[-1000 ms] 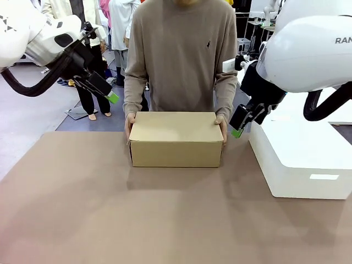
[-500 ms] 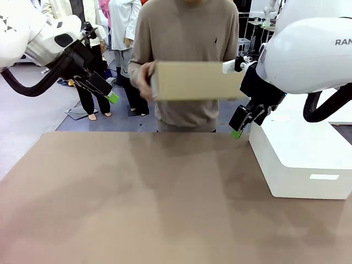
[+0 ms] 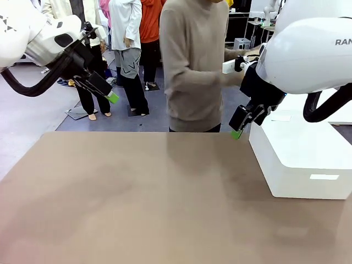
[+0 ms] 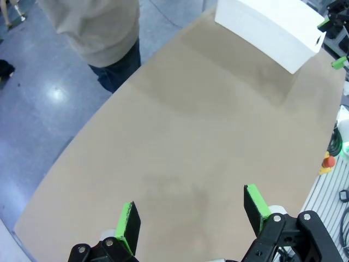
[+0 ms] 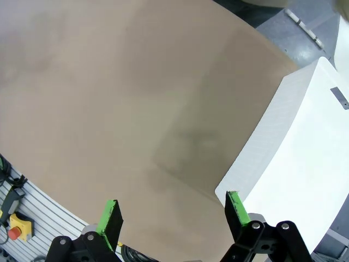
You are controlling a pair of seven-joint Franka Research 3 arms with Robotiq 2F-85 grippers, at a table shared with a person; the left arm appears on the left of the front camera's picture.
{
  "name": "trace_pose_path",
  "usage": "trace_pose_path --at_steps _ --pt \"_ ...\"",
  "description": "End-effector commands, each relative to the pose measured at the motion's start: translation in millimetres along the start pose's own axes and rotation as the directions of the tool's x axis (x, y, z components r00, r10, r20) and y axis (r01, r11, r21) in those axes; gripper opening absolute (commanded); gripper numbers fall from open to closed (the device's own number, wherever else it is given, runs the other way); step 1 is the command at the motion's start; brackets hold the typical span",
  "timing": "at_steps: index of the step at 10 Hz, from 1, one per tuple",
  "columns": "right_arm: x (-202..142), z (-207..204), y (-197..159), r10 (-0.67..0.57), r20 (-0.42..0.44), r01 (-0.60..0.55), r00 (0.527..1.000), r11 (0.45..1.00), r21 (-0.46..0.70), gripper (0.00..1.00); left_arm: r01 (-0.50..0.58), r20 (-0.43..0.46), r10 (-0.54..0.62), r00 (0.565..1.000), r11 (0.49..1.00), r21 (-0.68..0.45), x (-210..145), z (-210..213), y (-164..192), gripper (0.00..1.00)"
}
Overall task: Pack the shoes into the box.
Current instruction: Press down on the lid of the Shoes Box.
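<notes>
The shoes and the box are out of view. My left gripper [image 3: 110, 94] hangs open above the table's far left corner; in the left wrist view the left gripper [image 4: 192, 210] has its green pads wide apart over bare table. My right gripper [image 3: 237, 131] hangs open at the far right, beside the large white box; in the right wrist view the right gripper [image 5: 173, 207] holds nothing. A person [image 3: 195, 66] in a beige sweater stands at the far edge, turned sideways toward the right.
The brown table [image 3: 137, 209] is bare across its middle and left. A large white rectangular box [image 3: 302, 159] sits at the right edge, also seen as the white box [image 4: 267, 27] and the white box [image 5: 294, 153]. Other people stand farther back.
The person lifted the tan cardboard box off the table and turned away to the right with it; it is now out of sight. Both arms stayed still.
</notes>
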State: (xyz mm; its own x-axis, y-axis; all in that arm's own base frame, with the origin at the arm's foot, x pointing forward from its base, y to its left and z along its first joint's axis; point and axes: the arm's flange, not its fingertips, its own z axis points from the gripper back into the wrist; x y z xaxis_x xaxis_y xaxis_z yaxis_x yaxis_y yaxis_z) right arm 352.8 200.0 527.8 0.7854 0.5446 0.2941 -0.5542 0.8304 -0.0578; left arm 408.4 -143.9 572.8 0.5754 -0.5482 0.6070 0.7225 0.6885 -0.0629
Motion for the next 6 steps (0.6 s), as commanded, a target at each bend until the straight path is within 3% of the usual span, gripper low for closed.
trace_pose_path --at_steps 1,6 --pt "0.5 1.7 -0.6 0.002 -0.001 -0.002 1.000 1.000 -0.005 1.00 0.000 -0.003 0.000 1.000 1.000 0.010 -2.1 1.6 0.5 1.00" --pt "0.5 1.7 -0.6 0.002 -0.001 -0.002 1.000 1.000 -0.005 1.00 0.000 -0.003 0.000 1.000 1.000 0.010 -2.1 1.6 0.5 1.00"
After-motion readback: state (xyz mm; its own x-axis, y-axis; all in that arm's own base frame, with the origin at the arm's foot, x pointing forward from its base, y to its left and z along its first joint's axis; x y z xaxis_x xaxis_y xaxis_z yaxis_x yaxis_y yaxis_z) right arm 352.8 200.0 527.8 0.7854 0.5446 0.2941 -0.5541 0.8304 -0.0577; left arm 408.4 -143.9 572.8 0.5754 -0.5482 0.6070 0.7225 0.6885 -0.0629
